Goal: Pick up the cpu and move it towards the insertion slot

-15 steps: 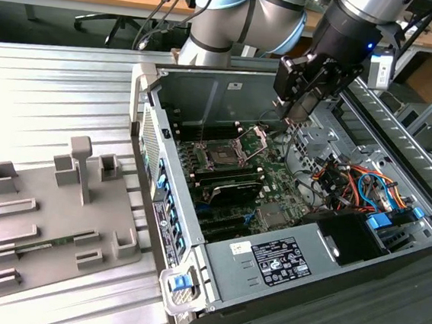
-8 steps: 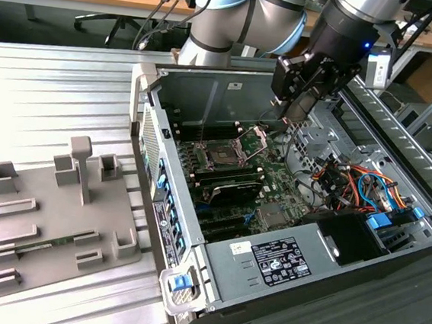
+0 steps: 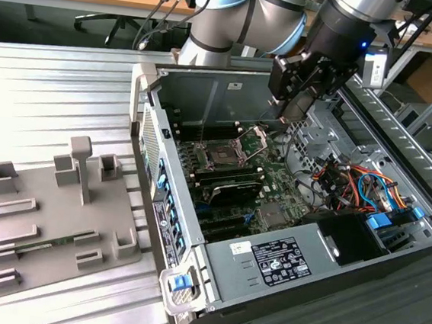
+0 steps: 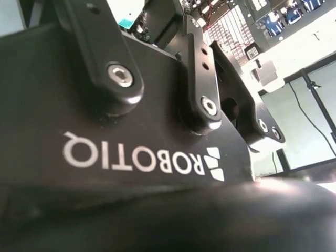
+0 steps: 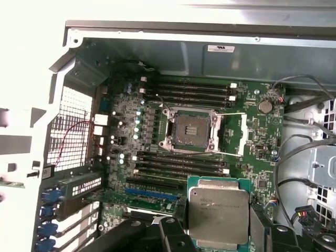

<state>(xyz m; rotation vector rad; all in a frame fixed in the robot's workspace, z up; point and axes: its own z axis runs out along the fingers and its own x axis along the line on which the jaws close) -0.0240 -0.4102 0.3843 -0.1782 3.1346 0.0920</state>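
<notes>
Gripper [image 3: 296, 112]: hangs over the far part of the open case [image 3: 371, 139], fingers [image 5: 176, 236] clamped on the cpu – black links visible in the second wrist view [image 4: 210, 110].
Cpu [image 5: 218, 214]: silvery top up, green rim around it, held level above the board [image 5: 257, 139], near the slot but clear of it; faint print on the lid, too small to tell.
Slot [image 5: 190, 129]: dark square socket, bracket [image 5: 233, 134] swung open to one side; set between rows of long black memory slots [image 5: 184, 163]. In the exterior view [image 3: 223, 156], toward the exterior view's left of the gripper.
Writing: black label with white print on the power supply [image 3: 279, 261] – white sticker on the case wall [image 5: 220, 49].
Tray [image 3: 50, 215]: grey, beside the case at the exterior view's left.
</notes>
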